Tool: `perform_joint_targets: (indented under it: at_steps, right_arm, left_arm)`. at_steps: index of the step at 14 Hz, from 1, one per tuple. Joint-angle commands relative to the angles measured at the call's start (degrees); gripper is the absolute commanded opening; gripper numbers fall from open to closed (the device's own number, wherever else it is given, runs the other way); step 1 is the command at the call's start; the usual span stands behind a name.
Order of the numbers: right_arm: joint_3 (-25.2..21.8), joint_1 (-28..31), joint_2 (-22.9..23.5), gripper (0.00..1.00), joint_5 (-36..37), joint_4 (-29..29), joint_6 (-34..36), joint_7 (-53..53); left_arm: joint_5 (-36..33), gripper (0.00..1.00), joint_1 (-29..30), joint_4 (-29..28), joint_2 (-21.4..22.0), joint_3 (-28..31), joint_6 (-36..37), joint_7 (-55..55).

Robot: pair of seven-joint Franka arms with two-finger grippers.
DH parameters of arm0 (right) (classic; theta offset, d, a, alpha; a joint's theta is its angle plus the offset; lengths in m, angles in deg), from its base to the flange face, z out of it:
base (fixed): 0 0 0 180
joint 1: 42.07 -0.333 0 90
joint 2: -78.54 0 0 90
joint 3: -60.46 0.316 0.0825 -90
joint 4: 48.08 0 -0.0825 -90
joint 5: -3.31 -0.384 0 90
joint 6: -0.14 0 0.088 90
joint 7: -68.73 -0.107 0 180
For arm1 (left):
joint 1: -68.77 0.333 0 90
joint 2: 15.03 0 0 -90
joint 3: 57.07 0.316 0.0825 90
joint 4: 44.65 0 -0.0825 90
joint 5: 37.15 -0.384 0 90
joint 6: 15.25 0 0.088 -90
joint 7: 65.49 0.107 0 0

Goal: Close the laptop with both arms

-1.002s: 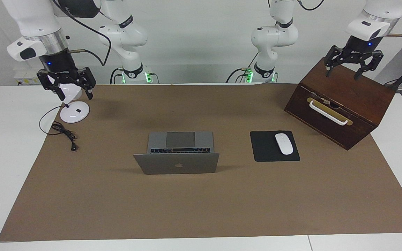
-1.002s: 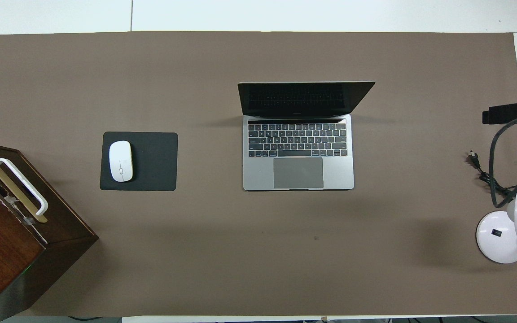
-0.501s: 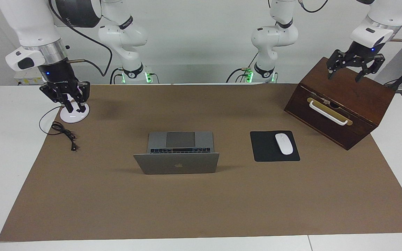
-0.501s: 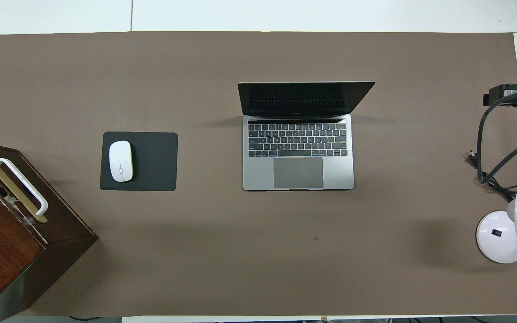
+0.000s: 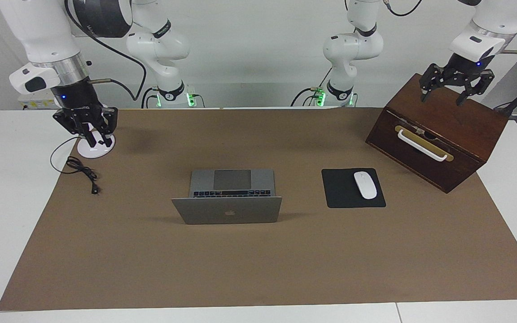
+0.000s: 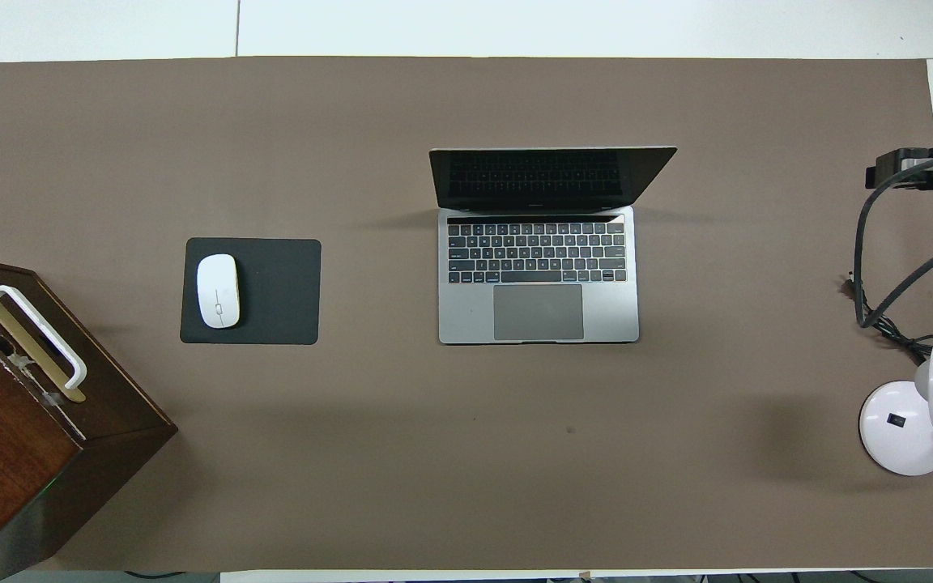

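Laptop (image 5: 227, 209) open — left arm (image 5: 478, 40) jaws spread, empty, over box (image 5: 442, 121); right arm (image 5: 47, 45) jaws half-hide lamp (image 5: 83, 151) — state unclear.

Laptop (image 6: 538, 312) looked like matt brushed metal, screen glossy black. Box (image 5: 447, 125) was dark polished wood; mouse (image 6: 218, 291) and lamp base (image 6: 904, 429) glossy white plastic. Table cover (image 6: 353, 453) looked like matt brown paper.

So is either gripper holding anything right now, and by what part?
Nothing is held. The left gripper hangs open over the wooden box; the right gripper, partly closed, hangs empty high over the table's edge by the cord. The laptop is untouched.
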Motion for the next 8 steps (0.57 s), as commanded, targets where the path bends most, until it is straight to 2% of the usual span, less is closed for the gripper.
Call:
perform_joint_targets:
  at_steps: [1, 2, 7, 8]
  right_arm:
    - [0.2, 0.0, 0.7, 0.53, 0.6, -0.7, -0.1, -2.0]
    - [0.2, 0.0, 0.8, 0.58, 0.7, -0.8, -0.4, -2.0]
    - [0.2, 0.0, 1.0, 0.95, 0.7, -0.6, 0.5, -1.9]
    - [0.2, 0.0, 0.9, 1.00, 0.7, -0.6, 0.7, -1.9]
  left_arm:
    - [-0.8, 1.00, 0.6, 0.2, 0.1, -0.4, 1.3, 0.1]
    - [-0.8, 1.00, 0.6, 0.2, 0.2, -0.4, 1.4, 0.1]
    - [-0.8, 1.00, 0.8, -0.7, 0.7, -0.4, 1.4, 0.2]
    - [-0.8, 1.00, 0.8, -1.2, 1.0, -0.4, 1.2, 0.2]
